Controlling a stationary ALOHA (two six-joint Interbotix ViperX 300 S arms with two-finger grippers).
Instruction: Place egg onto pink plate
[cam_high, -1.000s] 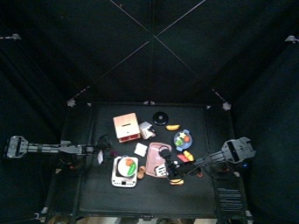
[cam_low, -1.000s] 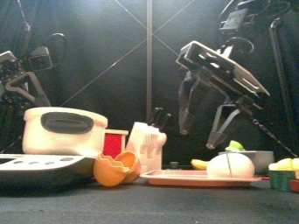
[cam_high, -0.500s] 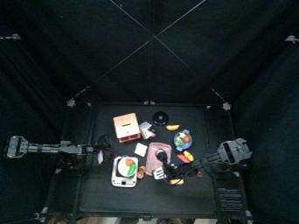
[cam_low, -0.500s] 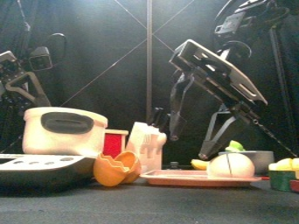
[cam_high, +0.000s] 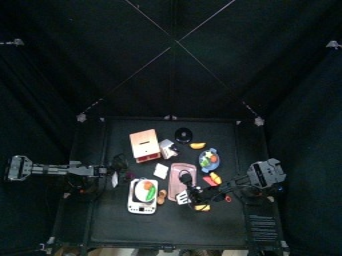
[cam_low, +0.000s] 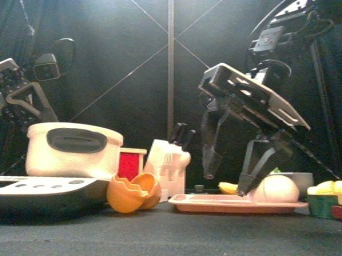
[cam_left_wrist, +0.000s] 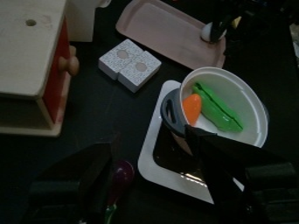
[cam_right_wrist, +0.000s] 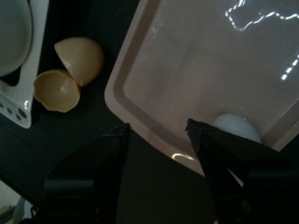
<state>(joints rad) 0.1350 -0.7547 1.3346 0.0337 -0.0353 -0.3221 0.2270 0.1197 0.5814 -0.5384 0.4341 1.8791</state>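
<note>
Dusty pink, nearest the front edge: the pink plate (cam_low: 230, 204) lies flat, and the egg (cam_low: 278, 187) sits on it toward its right end. The right wrist view confirms it: the egg rests inside the plate's rim, near one edge. The open right gripper is still coming down toward it.

Beside the plate, left of it from the front, lie the broken eggshell halves (cam_right_wrist: 61, 72), on the black table, apart from the plate.

Just left of the egg, the right gripper (cam_low: 227, 168) hangs low with jaws spread wide, one either side of the plate's edge in its own view, nothing between them. One finger stands close beside the egg from the front; whether it touches I cannot tell. What is left, by my reading: lower the arm and grasp the egg without nudging it away, as it could roll on a flat plate.

Further back and to the left, the white tray of food (cam_left_wrist: 211, 114) and the left gripper (cam_left_wrist: 140, 188) resting above it; its jaws are apart.
</note>
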